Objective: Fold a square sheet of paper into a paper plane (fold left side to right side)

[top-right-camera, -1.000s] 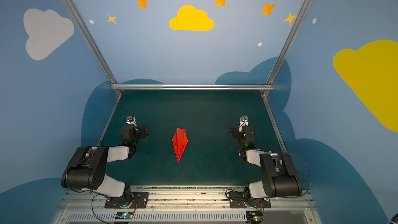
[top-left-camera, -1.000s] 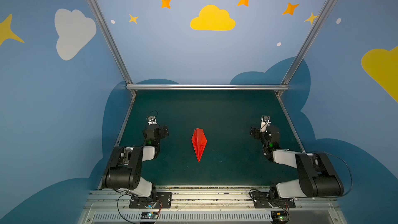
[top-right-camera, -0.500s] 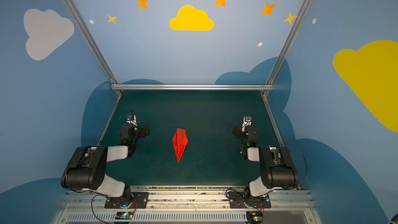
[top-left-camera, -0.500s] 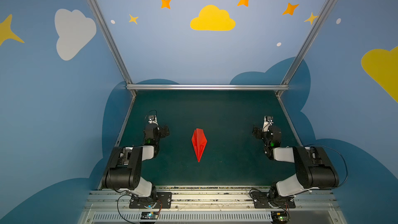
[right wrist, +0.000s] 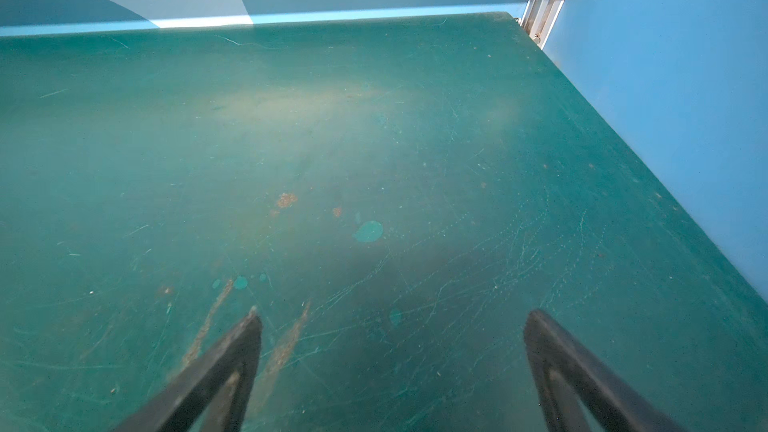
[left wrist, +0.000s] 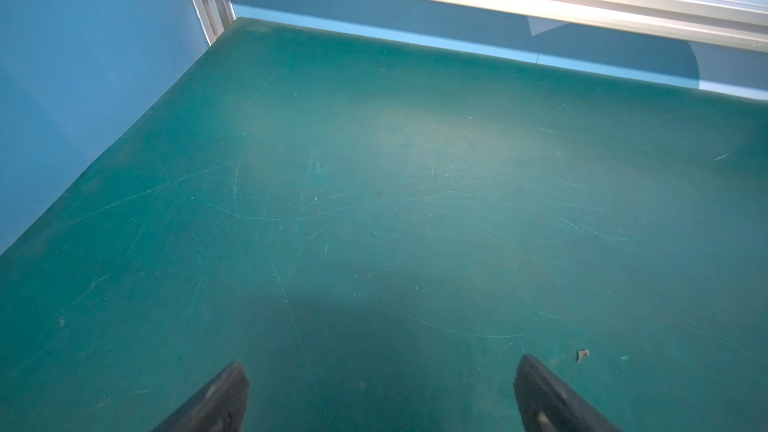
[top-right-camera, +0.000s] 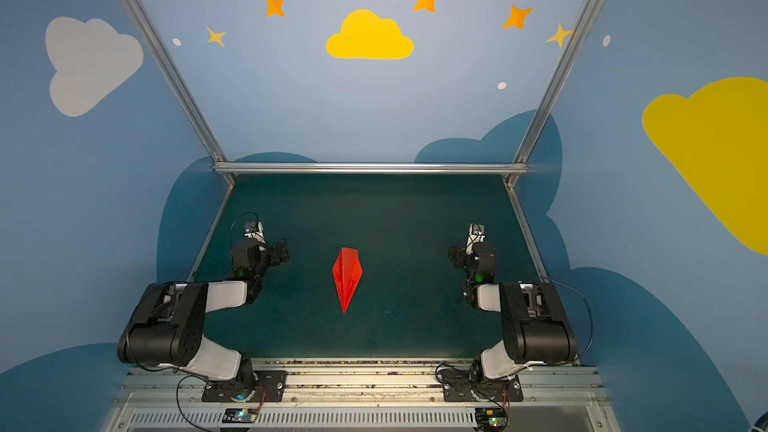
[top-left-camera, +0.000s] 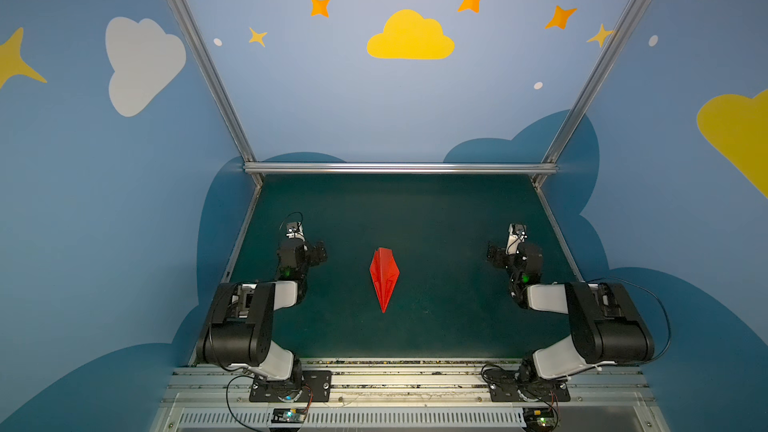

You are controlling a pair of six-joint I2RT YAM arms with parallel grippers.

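The square sheet of paper lies folded into a narrow red paper plane [top-left-camera: 384, 276] [top-right-camera: 347, 276] in the middle of the green mat in both top views. Its sharp nose points to the near edge. Neither wrist view shows it. My left gripper [left wrist: 382, 364] is open over bare mat, facing the back left corner. My right gripper [right wrist: 394, 317] is open too, over scratched mat near the back right corner. Both arms sit folded at the sides, the left wrist [top-left-camera: 293, 261] and the right wrist [top-left-camera: 525, 259] each well apart from the plane.
A green mat [top-left-camera: 436, 222] covers the floor, bounded by blue walls and an aluminium rail [top-left-camera: 399, 168] at the back. Corner posts [left wrist: 212, 14] [right wrist: 544, 10] stand at the back. The arm bases [top-left-camera: 286, 388] [top-left-camera: 528, 388] are bolted to the front rail.
The right arm has folded back a little toward its side of the mat. The left arm and the paper plane have kept their places. Both grippers stay open.
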